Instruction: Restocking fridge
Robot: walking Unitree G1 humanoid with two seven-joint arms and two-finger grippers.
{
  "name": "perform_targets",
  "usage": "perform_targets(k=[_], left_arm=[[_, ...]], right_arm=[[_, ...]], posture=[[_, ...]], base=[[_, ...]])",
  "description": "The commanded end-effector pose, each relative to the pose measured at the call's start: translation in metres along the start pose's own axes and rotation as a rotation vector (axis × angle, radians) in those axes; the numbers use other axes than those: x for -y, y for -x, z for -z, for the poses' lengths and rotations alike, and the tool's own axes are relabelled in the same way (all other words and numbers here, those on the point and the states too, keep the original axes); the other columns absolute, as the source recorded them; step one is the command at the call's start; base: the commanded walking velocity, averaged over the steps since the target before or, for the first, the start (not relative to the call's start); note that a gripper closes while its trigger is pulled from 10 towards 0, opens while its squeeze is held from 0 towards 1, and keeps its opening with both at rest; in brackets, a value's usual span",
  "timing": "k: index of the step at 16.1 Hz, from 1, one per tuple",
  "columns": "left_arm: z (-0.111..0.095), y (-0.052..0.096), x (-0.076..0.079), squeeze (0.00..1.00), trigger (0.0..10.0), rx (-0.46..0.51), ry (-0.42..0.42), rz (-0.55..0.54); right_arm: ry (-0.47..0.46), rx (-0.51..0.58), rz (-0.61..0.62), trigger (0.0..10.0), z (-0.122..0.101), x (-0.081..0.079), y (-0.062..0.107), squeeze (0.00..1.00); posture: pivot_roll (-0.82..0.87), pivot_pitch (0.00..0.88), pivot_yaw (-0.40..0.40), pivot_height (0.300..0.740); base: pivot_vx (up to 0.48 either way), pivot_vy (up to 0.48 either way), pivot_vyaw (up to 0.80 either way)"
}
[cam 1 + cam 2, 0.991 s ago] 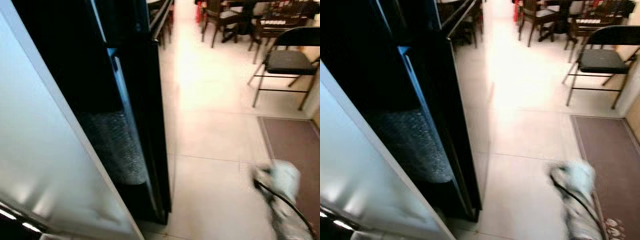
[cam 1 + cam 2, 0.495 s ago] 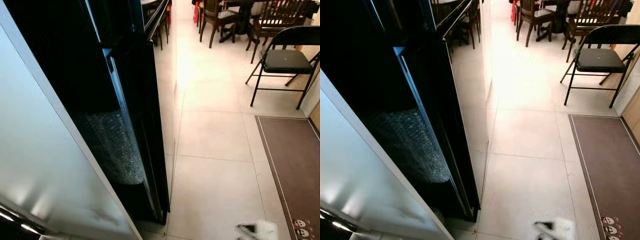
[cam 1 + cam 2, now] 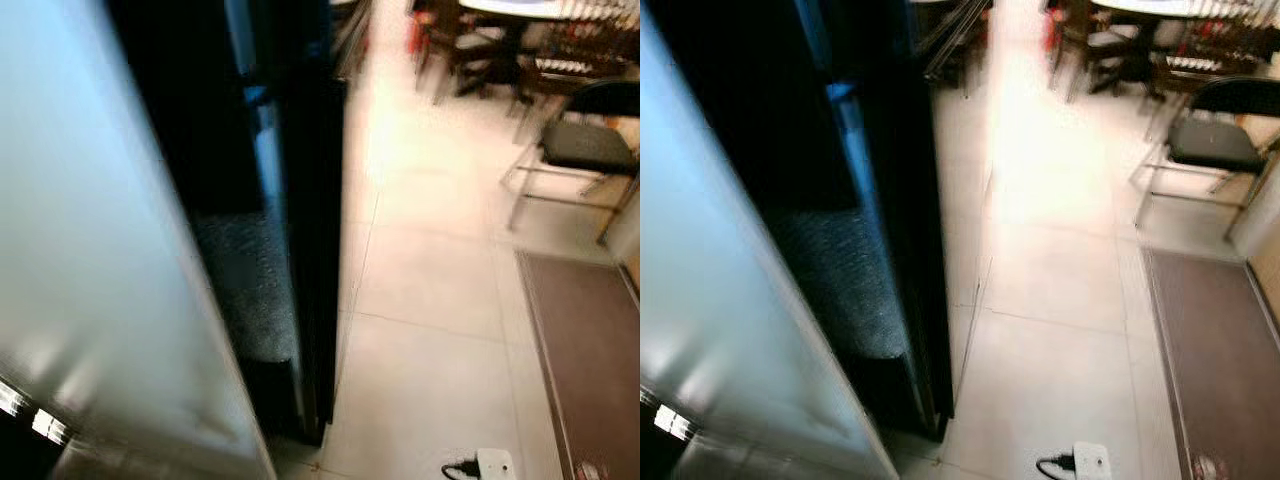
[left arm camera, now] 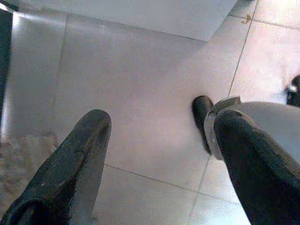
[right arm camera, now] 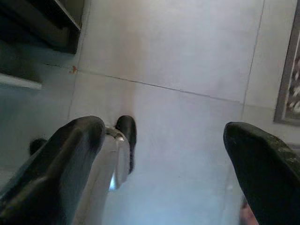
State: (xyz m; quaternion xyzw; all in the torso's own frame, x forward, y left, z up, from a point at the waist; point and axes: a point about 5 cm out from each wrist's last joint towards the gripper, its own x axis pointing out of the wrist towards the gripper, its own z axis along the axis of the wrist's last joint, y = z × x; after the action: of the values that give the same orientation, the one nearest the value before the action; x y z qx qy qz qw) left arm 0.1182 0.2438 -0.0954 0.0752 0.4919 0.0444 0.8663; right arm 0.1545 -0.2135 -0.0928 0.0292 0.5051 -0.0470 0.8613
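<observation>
The fridge stands at my left: a pale, glossy door panel [image 3: 90, 250] and beside it a tall black panel [image 3: 305, 200] seen edge-on. Between them is a dark gap with a grey bubbly patch [image 3: 250, 290] low down. What is inside the gap is too dark to make out. My left gripper [image 4: 164, 124] hangs open over grey floor tiles, holding nothing, next to my own leg [image 4: 262, 122]. My right gripper [image 5: 164, 131] is also open and empty, pointing down at the floor. A white piece of my right arm [image 3: 492, 465] with a black cable peeks in at the lower edge.
Pale tiled floor [image 3: 430, 280] stretches ahead to the right of the fridge. A brown mat [image 3: 590, 340] lies along the right side. A black folding chair [image 3: 585, 150] stands at the right, with a dining table and wooden chairs [image 3: 500, 40] further back.
My right arm has dropped from mid-right to the lower edge of the head view. The camera has shifted and the picture is now blurred.
</observation>
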Motion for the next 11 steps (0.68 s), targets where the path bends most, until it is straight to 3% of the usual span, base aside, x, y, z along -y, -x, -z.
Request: perform_targets(k=[1, 4, 5, 7, 8, 9, 10, 11], left_arm=[[0.011, 0.003, -0.002, 0.0, 10.0, -0.039, 0.039, -0.031], [0.011, 0.002, -0.001, 0.0, 10.0, -0.038, 0.062, -0.04], [0.012, 0.002, 0.001, 0.0, 10.0, -0.049, 0.038, -0.033], [0.015, 0.003, 0.003, 0.0, 10.0, -0.068, -0.002, -0.03], [-0.001, -0.002, 0.003, 0.0, 10.0, -0.024, -0.004, -0.024], [-0.052, -0.012, 0.006, 0.0, 10.0, 0.092, -0.012, -0.004], [-0.057, -0.012, 0.008, 0.0, 10.0, 0.102, -0.018, 0.007], [-0.048, -0.012, 0.009, 0.0, 10.0, 0.065, -0.048, 0.015]], right_arm=[[0.028, 0.007, -0.017, 10.0, -0.006, -0.004, -0.001, 0.0], [0.035, 0.006, -0.017, 10.0, -0.007, -0.004, -0.001, 0.0], [0.005, 0.006, -0.005, 10.0, -0.005, -0.005, -0.001, 0.0], [-0.032, -0.017, 0.001, 10.0, 0.006, -0.015, -0.001, 0.0], [0.008, -0.044, -0.01, 10.0, 0.013, -0.018, -0.001, 0.0], [0.027, -0.063, -0.013, 10.0, 0.019, -0.018, 0.0, 0.0], [0.0, -0.068, -0.006, 10.0, 0.021, -0.016, 0.0, 0.0], [-0.023, -0.069, 0.009, 10.0, 0.021, -0.014, 0.001, 0.0]], posture=[[-0.01, 0.0, -0.02, 0.74], [-0.01, 0.0, -0.02, 0.74], [-0.03, 0.0, 0.035, 0.74], [-0.05, 0.0, 0.036, 0.74], [-0.06, 0.0, 0.047, 0.74], [-0.07, 0.0, 0.057, 0.74], [-0.08, 0.0, 0.064, 0.74], [-0.09, 0.0, 0.066, 0.74]], base=[[0.0, 0.0, 0.8], [0.0, 0.0, 0.8], [0.0, 0.0, 0.8], [0.0, 0.0, 0.8], [0.0, 0.0, 0.8], [0.0, 0.0, 0.58], [0.0, 0.0, 0.0], [0.0, 0.0, 0.0]])
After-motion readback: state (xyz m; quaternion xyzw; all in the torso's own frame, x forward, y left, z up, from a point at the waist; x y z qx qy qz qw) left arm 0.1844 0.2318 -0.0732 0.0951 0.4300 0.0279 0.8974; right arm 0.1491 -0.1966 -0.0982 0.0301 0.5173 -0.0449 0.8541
